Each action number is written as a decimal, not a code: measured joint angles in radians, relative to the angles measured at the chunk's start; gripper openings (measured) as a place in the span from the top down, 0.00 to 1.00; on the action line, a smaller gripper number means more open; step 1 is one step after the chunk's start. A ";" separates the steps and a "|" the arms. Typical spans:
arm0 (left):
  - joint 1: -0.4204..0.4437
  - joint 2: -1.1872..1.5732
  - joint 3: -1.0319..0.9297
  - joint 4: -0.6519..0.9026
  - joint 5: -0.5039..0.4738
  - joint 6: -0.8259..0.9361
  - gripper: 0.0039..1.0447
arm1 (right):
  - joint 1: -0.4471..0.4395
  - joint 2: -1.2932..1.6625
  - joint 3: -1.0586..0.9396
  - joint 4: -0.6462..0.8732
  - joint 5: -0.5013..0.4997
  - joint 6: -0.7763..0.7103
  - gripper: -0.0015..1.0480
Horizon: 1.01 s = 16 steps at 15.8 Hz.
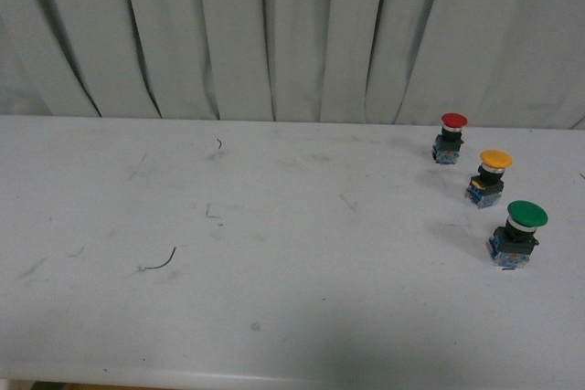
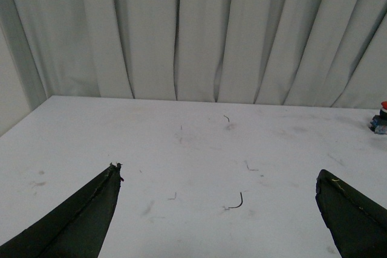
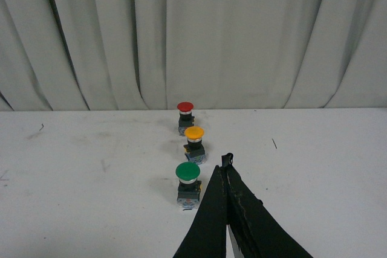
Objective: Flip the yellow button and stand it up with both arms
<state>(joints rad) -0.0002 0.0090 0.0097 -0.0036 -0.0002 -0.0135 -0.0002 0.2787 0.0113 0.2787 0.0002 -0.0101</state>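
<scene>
The yellow button (image 1: 494, 176) stands upright, cap up, on the white table (image 1: 274, 253) near its right edge, between a red-capped button (image 1: 451, 137) toward the far edge and a larger green-capped button (image 1: 518, 233) toward the near edge, each apart from its neighbour. The left gripper (image 2: 217, 176) hangs over the table's left half with fingers spread wide, grasping nothing. The right gripper (image 3: 227, 162), fingers pressed together and empty, is held high, well back from the buttons. A gray curtain (image 1: 292, 34) hangs behind the far edge.
</scene>
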 joint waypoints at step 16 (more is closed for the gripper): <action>0.000 0.000 0.000 0.000 0.000 0.000 0.06 | 0.000 -0.275 0.000 -0.282 0.000 0.002 0.45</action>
<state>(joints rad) -0.0002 0.0090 0.0097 -0.0036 -0.0006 -0.0139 -0.0002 0.0036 0.0116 -0.0032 0.0002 -0.0082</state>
